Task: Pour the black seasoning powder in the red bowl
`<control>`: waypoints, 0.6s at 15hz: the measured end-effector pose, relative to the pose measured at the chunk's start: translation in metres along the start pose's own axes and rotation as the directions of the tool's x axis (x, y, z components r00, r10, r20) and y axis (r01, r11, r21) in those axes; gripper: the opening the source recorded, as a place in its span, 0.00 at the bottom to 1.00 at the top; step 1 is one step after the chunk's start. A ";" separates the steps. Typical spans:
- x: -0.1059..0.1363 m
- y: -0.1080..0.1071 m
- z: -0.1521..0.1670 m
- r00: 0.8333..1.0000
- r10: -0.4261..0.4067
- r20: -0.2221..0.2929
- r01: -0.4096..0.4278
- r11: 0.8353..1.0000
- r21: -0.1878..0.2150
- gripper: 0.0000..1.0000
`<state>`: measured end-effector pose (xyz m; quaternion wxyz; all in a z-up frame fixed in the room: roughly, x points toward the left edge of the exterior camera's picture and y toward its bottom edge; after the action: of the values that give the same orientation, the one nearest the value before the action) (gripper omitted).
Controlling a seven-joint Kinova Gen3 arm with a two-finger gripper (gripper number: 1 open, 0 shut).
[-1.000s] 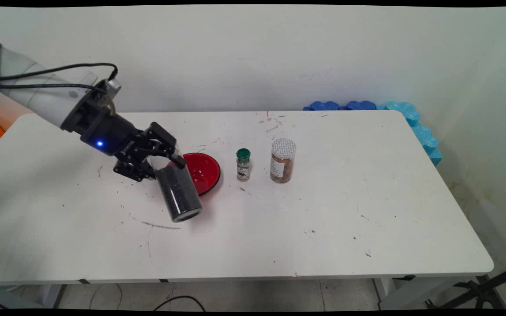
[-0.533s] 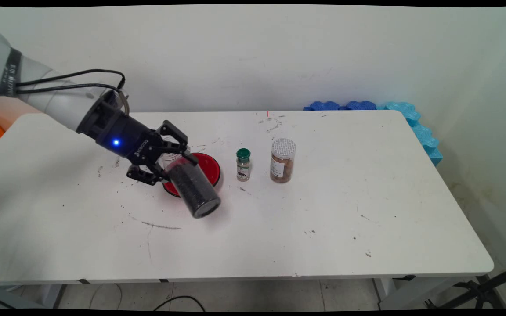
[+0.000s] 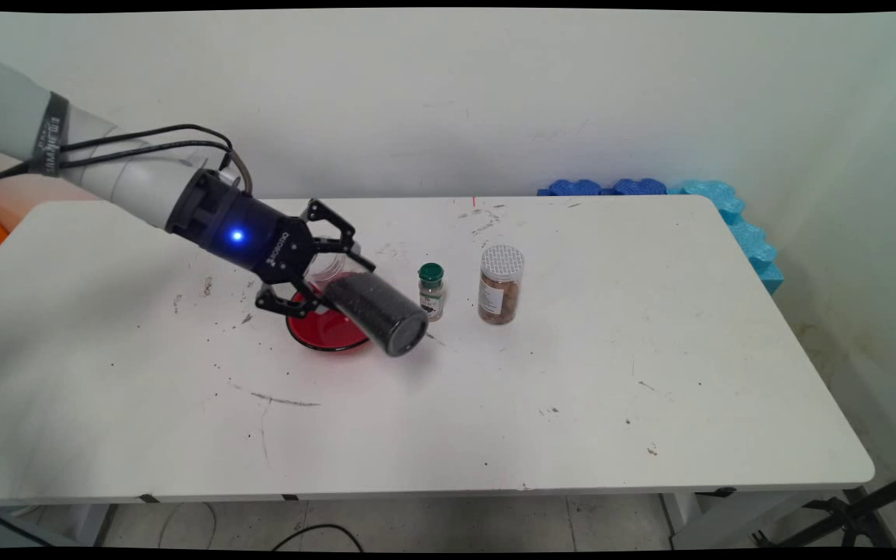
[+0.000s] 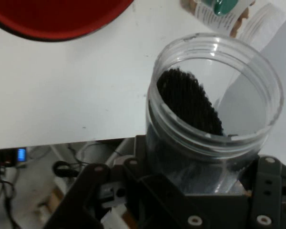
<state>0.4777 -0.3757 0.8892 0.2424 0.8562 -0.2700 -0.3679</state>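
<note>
1. I see the white tabletop [image 3: 572,389] carrying everything.
2. My black two-finger gripper [image 3: 329,268] has its jaws clamped on a clear plastic jar of black grains [image 3: 374,309], tilted over the red bowl [image 3: 323,330]; probably light, smooth-walled, slippery.
3. A green-capped spice bottle [image 3: 431,292] stands just beside.

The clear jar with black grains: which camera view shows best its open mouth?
The hand view: it looks straight into the clear jar, showing its open rim and the black grains inside. The main view shows the jar tilted in the gripper, bottom end nearest the camera.
</note>
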 end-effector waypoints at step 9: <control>0.006 0.005 0.010 0.976 -0.215 0.027 0.217 0.971 -0.096 0.00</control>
<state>0.4721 -0.3853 0.8828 0.2407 0.8643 -0.1588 -0.4120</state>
